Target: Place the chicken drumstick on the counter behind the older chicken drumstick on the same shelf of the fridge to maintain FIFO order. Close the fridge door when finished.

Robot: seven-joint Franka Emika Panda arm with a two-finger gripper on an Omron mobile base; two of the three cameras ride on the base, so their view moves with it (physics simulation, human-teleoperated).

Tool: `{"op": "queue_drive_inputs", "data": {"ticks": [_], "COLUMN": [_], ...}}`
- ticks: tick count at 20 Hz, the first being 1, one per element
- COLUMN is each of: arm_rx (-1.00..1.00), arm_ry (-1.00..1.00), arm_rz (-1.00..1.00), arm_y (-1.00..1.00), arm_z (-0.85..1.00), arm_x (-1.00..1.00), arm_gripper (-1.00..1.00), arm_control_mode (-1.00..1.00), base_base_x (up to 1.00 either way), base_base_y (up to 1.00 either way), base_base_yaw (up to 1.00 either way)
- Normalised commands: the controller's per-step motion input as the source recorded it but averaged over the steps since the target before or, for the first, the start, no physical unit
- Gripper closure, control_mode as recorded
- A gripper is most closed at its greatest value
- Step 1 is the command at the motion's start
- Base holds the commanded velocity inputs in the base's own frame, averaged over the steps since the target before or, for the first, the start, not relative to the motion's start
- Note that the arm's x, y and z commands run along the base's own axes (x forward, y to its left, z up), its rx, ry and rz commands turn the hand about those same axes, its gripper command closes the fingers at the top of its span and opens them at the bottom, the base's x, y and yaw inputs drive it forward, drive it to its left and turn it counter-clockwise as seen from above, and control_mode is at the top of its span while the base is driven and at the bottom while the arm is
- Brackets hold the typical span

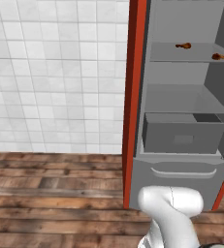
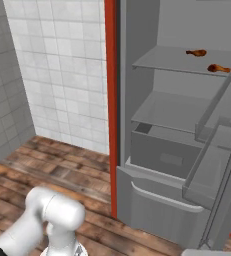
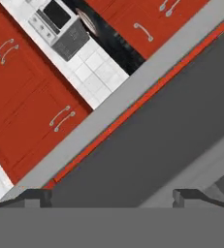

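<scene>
From the left base view we see the fridge [image 1: 181, 97] standing open, its grey inside framed by a red side panel [image 1: 133, 97]. On the upper shelf [image 1: 191, 52] lie two chicken drumsticks: one drumstick [image 1: 184, 46] sits toward the back, the other drumstick [image 1: 219, 57] nearer the front edge and to the right. They are apart, not touching. Below are a bare shelf and a boxy grey drawer [image 1: 184, 133].

From the right base view we see the same pair on the shelf, rear drumstick [image 2: 196, 52] and front drumstick [image 2: 218, 68], and the fridge door [image 2: 222, 165] swung open at the right with its inner racks toward us. We judge the placing done, so closing the door is the step in hand.

In the hand view the gripper [image 3: 111, 196] looks along a dark grey surface edged with a red strip, which we take to be part of the fridge; the tilted background shows red cabinets, a small steel microwave [image 3: 60, 26] and a strip of the black worktop [image 3: 116, 46]. The jaws stand wide apart and hold nothing.

To close well, we should bring the hand round to the door's outer face, press near its free edge away from the hinge, and sweep steadily along the door's arc, keeping the arm clear of the racks.
</scene>
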Motion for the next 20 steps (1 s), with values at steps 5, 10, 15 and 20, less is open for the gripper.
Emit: {"op": "queue_drive_inputs", "data": {"ticks": [5,10,15,20], "arm_rx": [0.00,0.00,-0.01,-0.03], "arm_ry": [0.02,0.11,0.15,0.12], "arm_rz": [0.28,0.25,0.20,0.19], "arm_y": [0.00,0.00,0.00,0.29], "arm_z": [0.00,0.00,-0.12,-0.23], "arm_x": [0.14,0.23,0.16,0.09], "arm_gripper": [-1.00,-1.00,-1.00,-1.00], "arm_control_mode": [-1.00,-1.00,-1.00,-1.00], "base_base_x": [0.00,0.00,0.00,0.00], "base_base_y": [0.00,0.00,0.00,0.00], "base_base_yaw": [0.00,0.00,0.00,0.00]}}
